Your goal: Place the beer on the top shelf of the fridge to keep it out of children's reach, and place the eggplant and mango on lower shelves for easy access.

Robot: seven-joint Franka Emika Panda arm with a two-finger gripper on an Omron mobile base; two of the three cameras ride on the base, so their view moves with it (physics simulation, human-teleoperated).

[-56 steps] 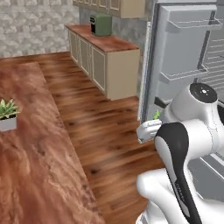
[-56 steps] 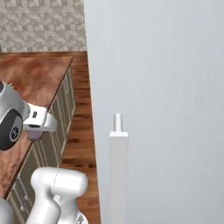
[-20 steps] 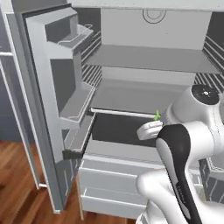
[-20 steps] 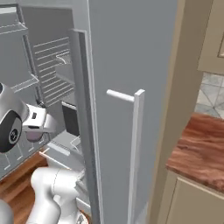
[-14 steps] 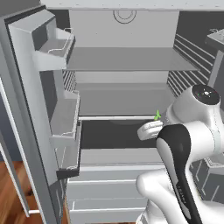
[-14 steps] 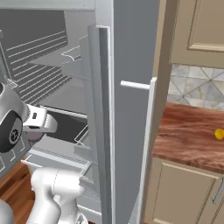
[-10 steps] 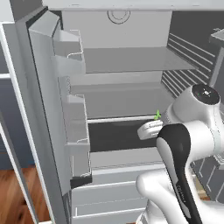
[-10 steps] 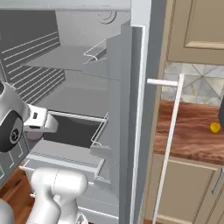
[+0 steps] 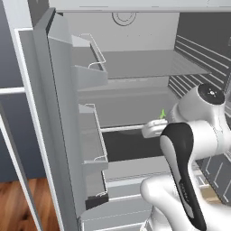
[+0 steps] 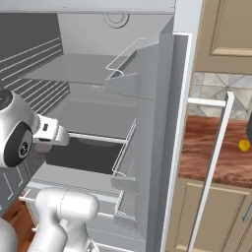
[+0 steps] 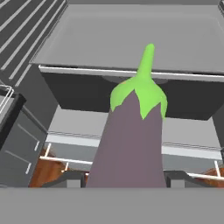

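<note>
My gripper is shut on the eggplant, a dull purple body whose green stem points at the open fridge. In the left base view the eggplant's stem sticks up from the gripper, just in front of the white rim of a lower shelf. That lower shelf lies straight ahead, above a dark drawer. The top shelf is higher, bare and pale grey. The mango lies on the wooden counter at the right. A dark sliver beside it at the picture's edge may be the beer.
The left fridge door stands open with wire-railed bins. The right door with its bins and long white handle stands between the fridge interior and the wooden counter. Beige cabinets hang above.
The whole picture has swung in both base views, so the camera has moved: the fridge interior now sits more squarely ahead. The arm's pose and its hold on the eggplant are unchanged.
</note>
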